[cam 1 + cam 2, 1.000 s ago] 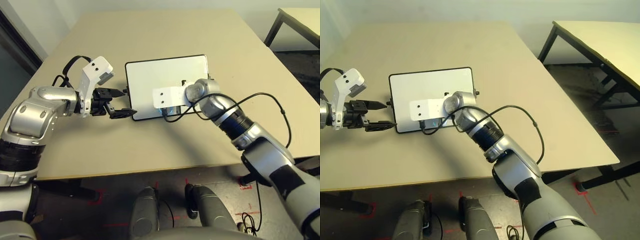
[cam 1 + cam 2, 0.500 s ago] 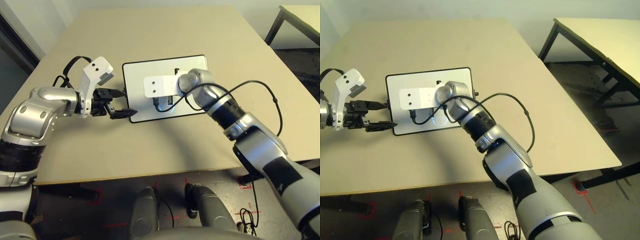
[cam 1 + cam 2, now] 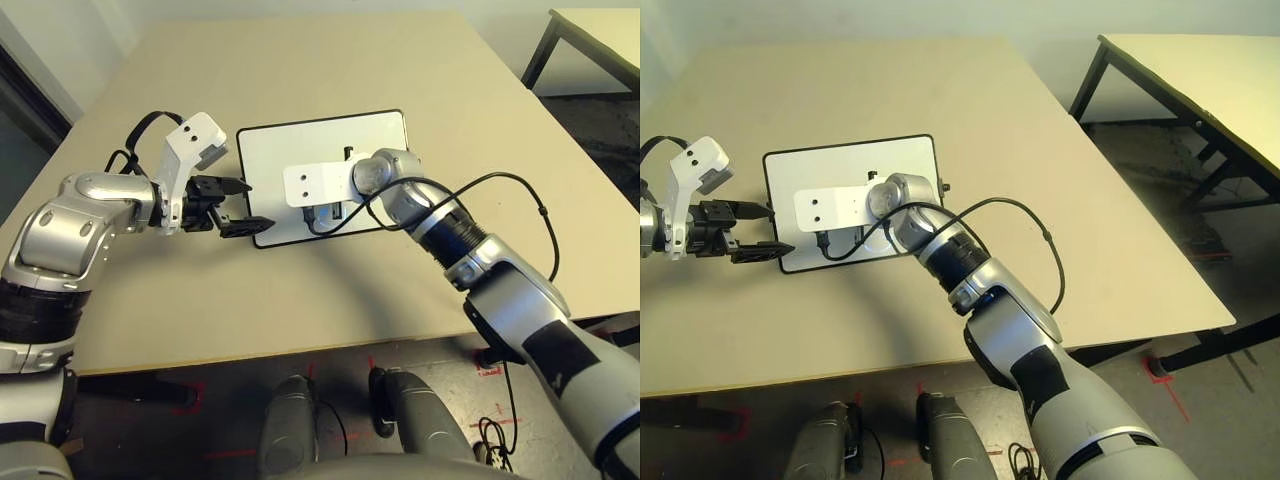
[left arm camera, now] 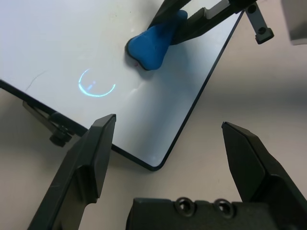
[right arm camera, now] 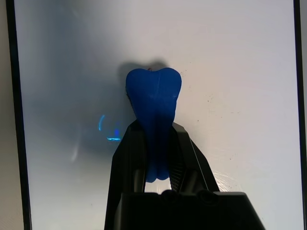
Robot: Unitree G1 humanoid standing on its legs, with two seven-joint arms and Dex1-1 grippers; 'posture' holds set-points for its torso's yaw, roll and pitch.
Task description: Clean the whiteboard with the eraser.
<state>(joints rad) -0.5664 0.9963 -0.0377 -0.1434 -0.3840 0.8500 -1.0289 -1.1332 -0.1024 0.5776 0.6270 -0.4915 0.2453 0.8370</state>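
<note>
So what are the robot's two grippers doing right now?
Left gripper: open, holding nothing, beside the whiteboard.
Right gripper: closed on the blue eraser, over the whiteboard.

two tables are counted: one desk (image 3: 240,300), and one further table (image 3: 1210,80) beyond its right edge. one whiteboard (image 3: 285,150) is borne by the desk, between its left and right edges. two knobs (image 3: 945,187) are carried by the board, one at each short edge. one blue eraser (image 5: 153,96) is seen within the board's edges. two grippers are counted, one left (image 4: 168,124), one right (image 5: 153,127).
</note>
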